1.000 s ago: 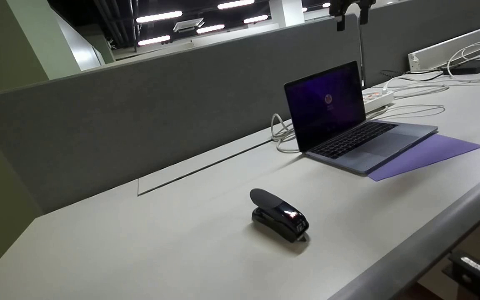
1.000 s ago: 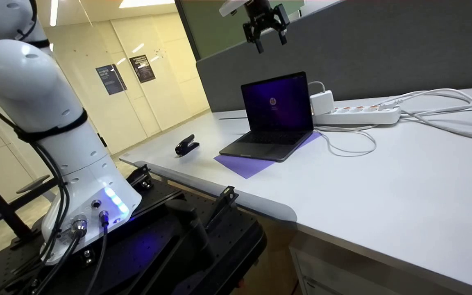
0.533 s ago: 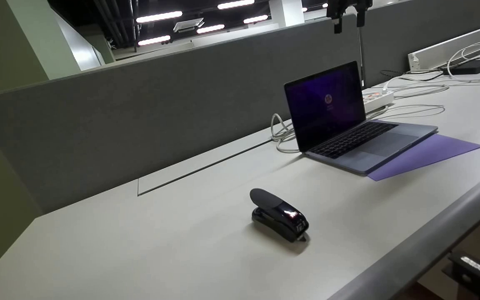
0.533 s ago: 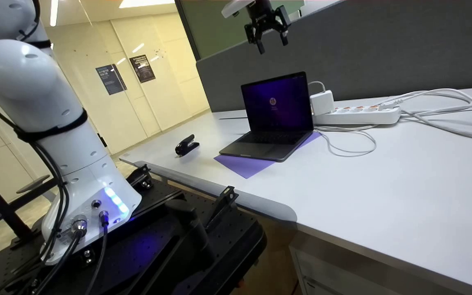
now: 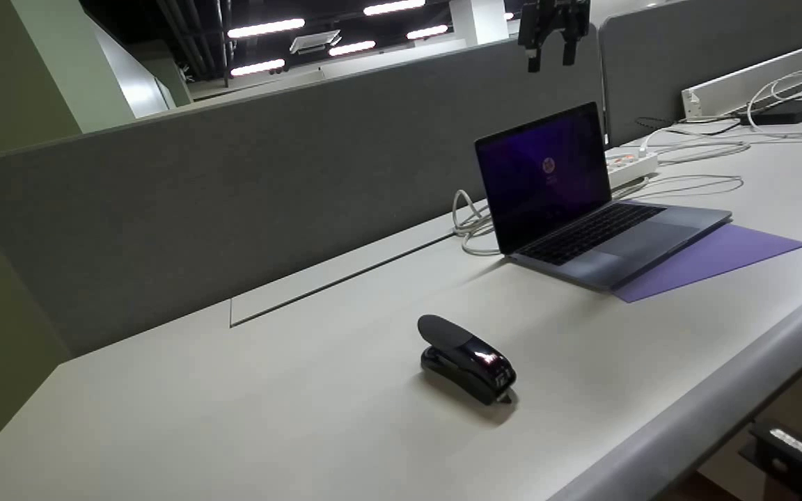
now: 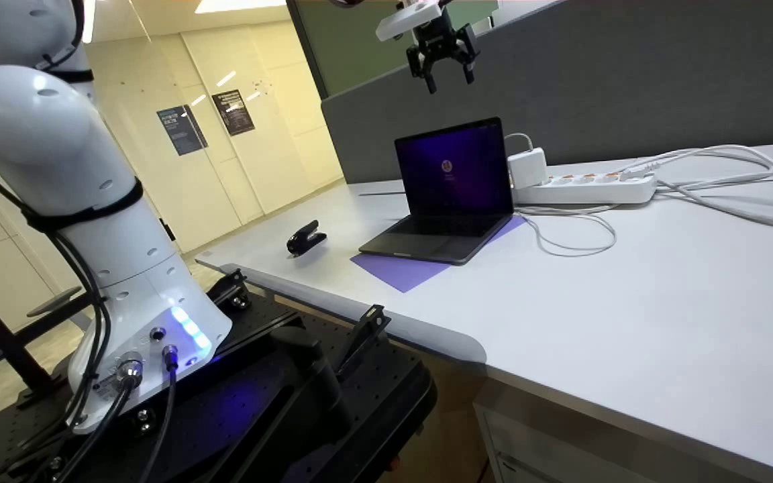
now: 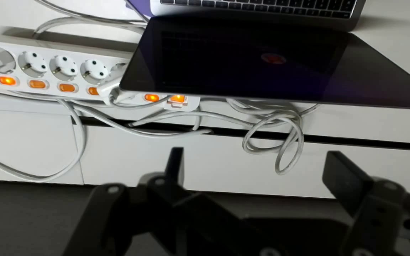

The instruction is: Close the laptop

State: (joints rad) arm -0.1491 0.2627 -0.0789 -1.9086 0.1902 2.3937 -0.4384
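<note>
Fingers spread, pointing down, higher than open laptop; arm raised.

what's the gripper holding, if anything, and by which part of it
Nothing is held. The gripper is open, its jaws apart with nothing clasped between them, and in both exterior views it hangs higher than the laptop, clear of it.

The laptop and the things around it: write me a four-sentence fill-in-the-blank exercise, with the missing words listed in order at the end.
1. The laptop is not closed but ____.
2. The sheet lying partly under the laptop is coloured ____.
3. In the wrist view, the switches on the power strip are coloured ____.
4. Between its fingertips, the hand holds ____.

Missing words: open; purple; orange; nothing.
</note>
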